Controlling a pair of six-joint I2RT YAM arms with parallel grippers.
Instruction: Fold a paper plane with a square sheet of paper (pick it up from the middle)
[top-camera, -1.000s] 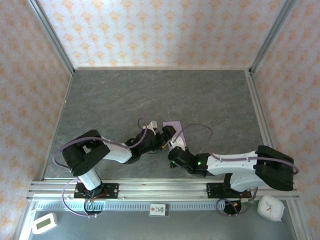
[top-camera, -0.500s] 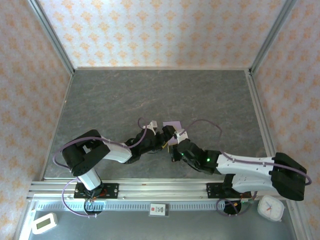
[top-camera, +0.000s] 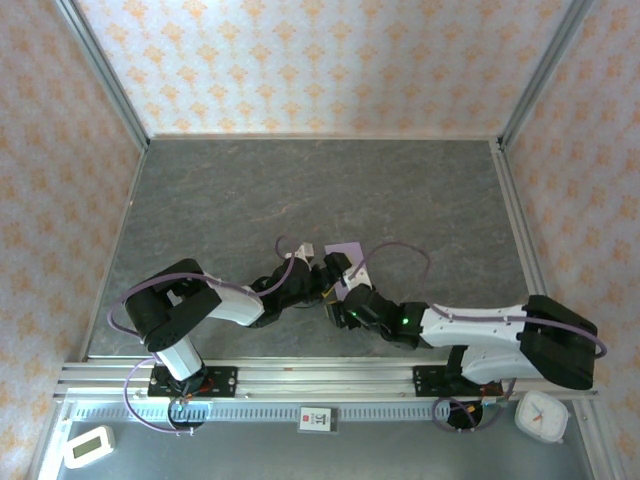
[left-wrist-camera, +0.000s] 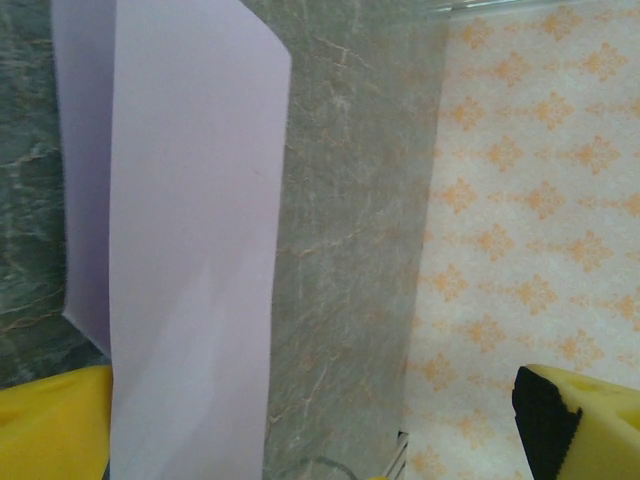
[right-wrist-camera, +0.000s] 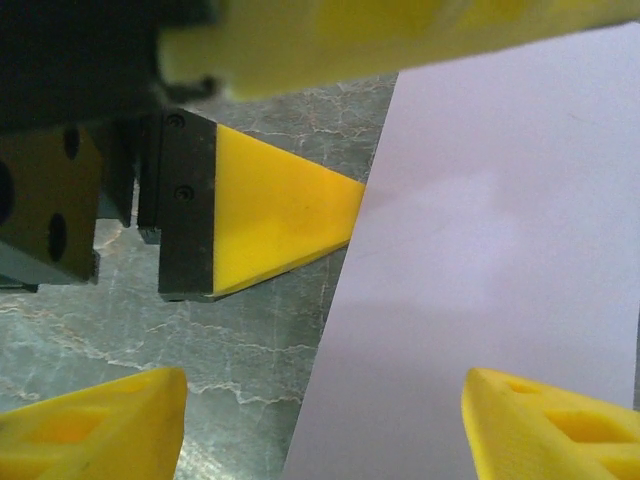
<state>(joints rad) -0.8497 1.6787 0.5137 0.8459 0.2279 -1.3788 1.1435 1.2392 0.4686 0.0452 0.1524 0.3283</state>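
The square sheet of paper (top-camera: 347, 249) is pale lilac and lies near the middle of the grey table, mostly covered by the two grippers. In the left wrist view the paper (left-wrist-camera: 190, 250) shows a folded-over layer and stands against one yellow finger (left-wrist-camera: 50, 425) of my left gripper (left-wrist-camera: 315, 435), whose jaws are wide open. In the right wrist view my right gripper (right-wrist-camera: 320, 430) is open, with the paper's (right-wrist-camera: 500, 260) straight edge between its fingers. A left-gripper fingertip (right-wrist-camera: 280, 215) touches that edge. From above, the left gripper (top-camera: 326, 268) and right gripper (top-camera: 338, 288) meet at the paper. A paper plane is out of view.
The grey marble-look table (top-camera: 300, 190) is walled by patterned panels (top-camera: 320, 60). An aluminium rail (top-camera: 320, 378) runs along the near edge. A white timer (top-camera: 88, 446) and a small clock (top-camera: 541, 415) sit in front of it. Purple cables (top-camera: 395, 250) loop over both arms.
The right gripper has gone from shut to open at the paper. The right arm stretched out to the right, then drew back. The left arm has stayed still.
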